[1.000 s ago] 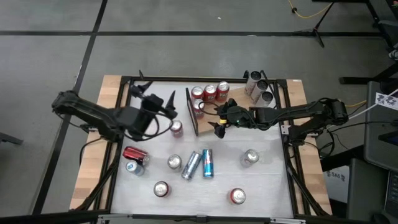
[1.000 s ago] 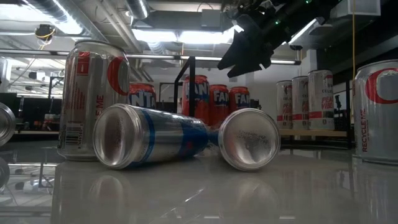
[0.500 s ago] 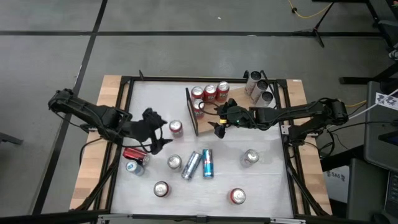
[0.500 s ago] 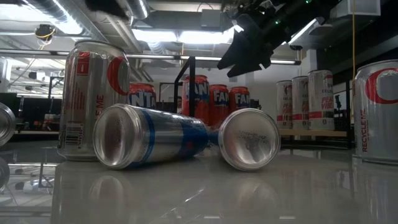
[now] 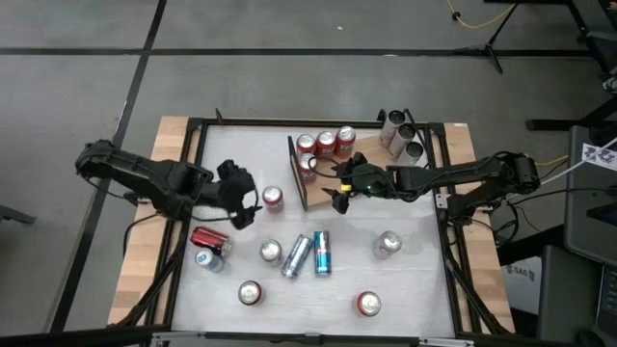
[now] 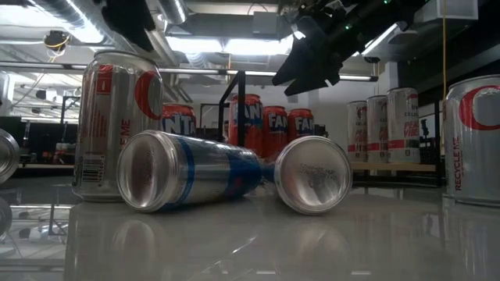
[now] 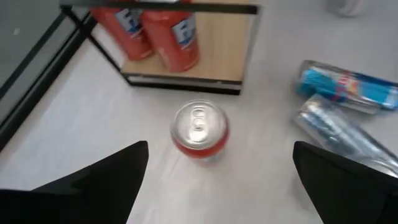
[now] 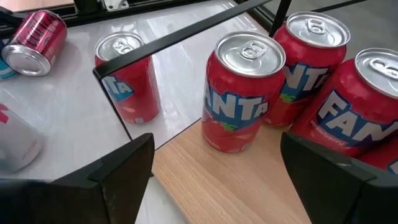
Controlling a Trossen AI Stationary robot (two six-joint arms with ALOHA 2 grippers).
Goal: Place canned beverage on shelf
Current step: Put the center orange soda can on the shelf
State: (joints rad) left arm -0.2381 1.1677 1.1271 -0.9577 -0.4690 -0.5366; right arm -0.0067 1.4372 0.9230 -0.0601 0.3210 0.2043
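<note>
Four red cans (image 5: 326, 145) already on my shelf (image 5: 323, 188) near the table's far edge; fifth (image 5: 274, 199) stands just beside it, my spread-open left gripper (image 5: 249, 200) approaching, right gripper (image 5: 338, 183) open, idle above shelf.

Two silver-and-blue cans (image 6: 191, 170) lie on their sides on the white desk (image 6: 250, 242), ends facing the camera. A tall silver-and-red can (image 6: 117, 125) stands upright behind them. Red Fanta cans (image 6: 266, 125) stand farther back beside a thin dark upright rail (image 6: 241, 105). The right pincer (image 6: 306, 66) hangs overhead, open.
</note>
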